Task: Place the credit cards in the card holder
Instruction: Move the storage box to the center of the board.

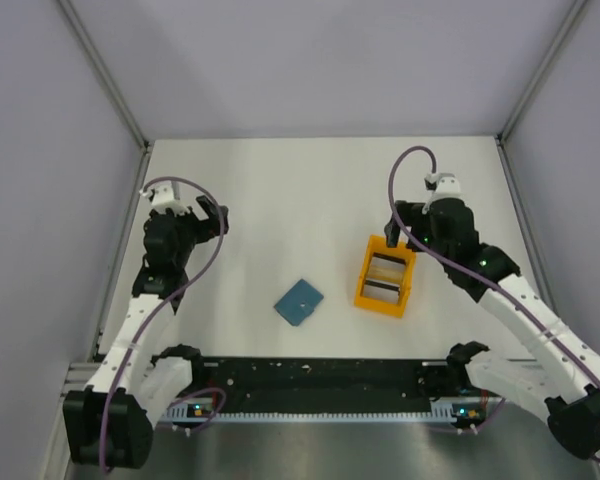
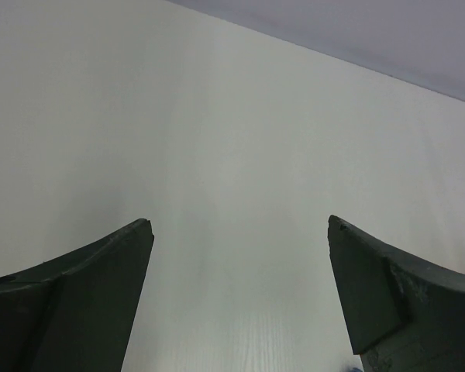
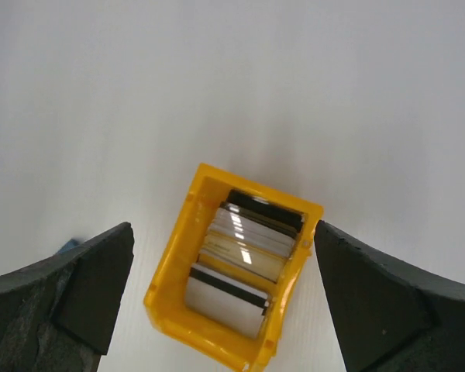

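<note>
The card holder [image 1: 299, 301] is a flat teal-blue wallet lying closed on the white table, between the two arms. Several credit cards [image 3: 248, 256] stand on edge in an orange open rack [image 1: 385, 277], pale faces with dark stripes. My right gripper [image 3: 223, 225] hovers open above that rack, its fingers apart on either side of it and touching nothing; from above it [image 1: 398, 232] sits just behind the rack. My left gripper [image 2: 240, 221] is open over bare table, far left of the wallet [image 1: 216, 218].
The orange rack [image 3: 178, 271] stands right of the wallet. Grey walls close the table at the back and both sides. A black rail [image 1: 320, 375] with the arm bases runs along the near edge.
</note>
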Available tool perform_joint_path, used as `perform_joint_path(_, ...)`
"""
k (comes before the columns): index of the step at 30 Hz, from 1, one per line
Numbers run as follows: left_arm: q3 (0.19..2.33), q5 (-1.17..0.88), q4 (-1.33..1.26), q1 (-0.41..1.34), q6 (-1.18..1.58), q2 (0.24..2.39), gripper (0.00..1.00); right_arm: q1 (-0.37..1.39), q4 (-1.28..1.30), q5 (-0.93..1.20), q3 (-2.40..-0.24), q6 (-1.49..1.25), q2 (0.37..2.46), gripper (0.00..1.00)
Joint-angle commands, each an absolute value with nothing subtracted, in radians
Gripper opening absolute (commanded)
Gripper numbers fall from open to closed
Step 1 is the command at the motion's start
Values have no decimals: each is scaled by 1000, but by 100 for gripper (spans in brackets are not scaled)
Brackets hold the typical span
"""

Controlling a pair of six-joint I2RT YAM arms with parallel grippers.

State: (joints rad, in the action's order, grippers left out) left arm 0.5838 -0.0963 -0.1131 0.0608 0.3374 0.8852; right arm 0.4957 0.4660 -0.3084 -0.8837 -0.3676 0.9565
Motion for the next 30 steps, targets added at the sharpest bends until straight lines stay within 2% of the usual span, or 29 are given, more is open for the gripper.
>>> perform_joint_path(1, 627, 112, -65, 60, 479, 954, 98, 517, 460, -5, -853, -379, 920, 99)
perform_joint_path(3, 675, -25, -5, 57, 411, 1027, 98, 601, 480, 43, -842, -361, 934, 99)
perform_joint_path(6, 774, -99, 135, 57, 417, 1121, 99, 774, 520, 12, -847, -338, 969, 99)
perform_joint_path(14, 723, -328, 14, 58, 348, 1046, 98, 948, 540, 86, -743, -459, 983, 99)
perform_joint_path(18, 701, -363, 9, 64, 376, 1071, 98, 950, 508, 106, -648, -531, 982, 99)
perform_joint_path(21, 703, -382, -21, 92, 377, 1101, 98, 951, 497, 43, -630, -538, 1003, 99)
perform_joint_path(25, 730, -298, 33, 187, 339, 1143, 96, 928, 463, 5, -633, -523, 1080, 99)
perform_joint_path(30, 732, -236, 25, 284, 333, 1163, 98, 848, 396, 20, -638, -494, 1146, 99)
